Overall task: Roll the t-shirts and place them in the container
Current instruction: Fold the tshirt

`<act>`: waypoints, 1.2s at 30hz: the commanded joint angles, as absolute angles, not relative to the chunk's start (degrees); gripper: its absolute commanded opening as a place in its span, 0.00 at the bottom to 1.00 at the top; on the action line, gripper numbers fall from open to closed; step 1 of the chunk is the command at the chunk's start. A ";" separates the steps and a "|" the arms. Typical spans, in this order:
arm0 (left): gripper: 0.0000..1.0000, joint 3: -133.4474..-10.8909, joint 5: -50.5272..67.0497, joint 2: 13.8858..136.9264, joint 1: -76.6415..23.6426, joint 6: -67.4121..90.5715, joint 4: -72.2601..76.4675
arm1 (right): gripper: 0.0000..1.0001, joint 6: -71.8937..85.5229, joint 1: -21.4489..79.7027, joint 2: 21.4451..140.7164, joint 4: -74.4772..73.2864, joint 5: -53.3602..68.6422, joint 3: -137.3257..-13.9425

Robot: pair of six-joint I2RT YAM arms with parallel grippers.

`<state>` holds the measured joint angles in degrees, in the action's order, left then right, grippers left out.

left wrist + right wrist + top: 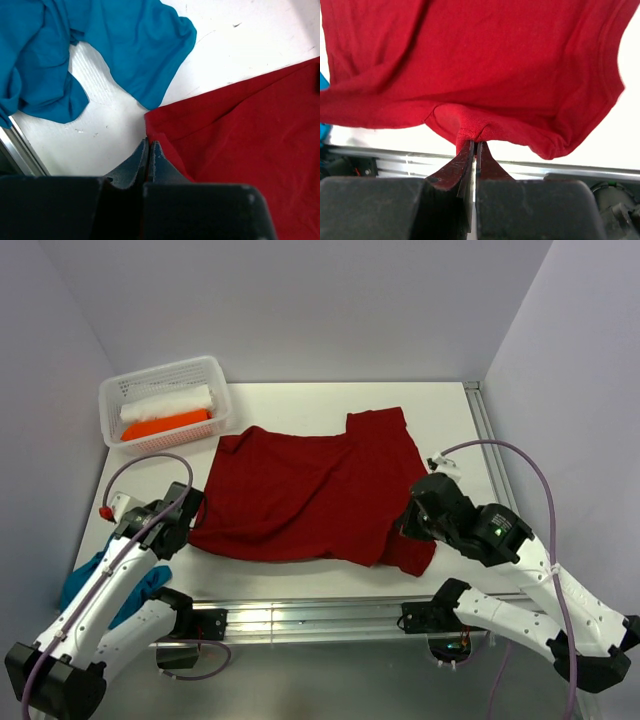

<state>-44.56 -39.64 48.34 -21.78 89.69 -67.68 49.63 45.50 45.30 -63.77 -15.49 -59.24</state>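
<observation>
The dark red t-shirt (300, 495) lay spread out between the two claws. The right gripper (473, 144) sat at the shirt's near right hem, its jaws pressed together on a small pinch of that hem, which puckered there. The left gripper (149, 145) sat at the shirt's near left corner, jaws closed, tips touching the cloth edge. It had caught a bit of fabric. The teal-blue t-shirt (125, 45) lay crumpled just beside that corner.
</observation>
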 commanded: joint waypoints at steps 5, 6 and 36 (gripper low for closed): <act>0.02 -45.17 -39.55 51.75 -21.18 88.59 -62.49 | 0.00 42.02 38.33 46.93 -57.22 -11.08 -59.32; 0.02 -45.61 -39.72 52.64 -21.09 88.33 -62.75 | 0.00 41.58 37.97 47.72 -56.96 -10.99 -59.50; 0.00 -54.14 -42.19 62.84 -18.02 89.04 -61.18 | 0.00 31.82 22.50 58.18 -49.04 -4.83 -65.21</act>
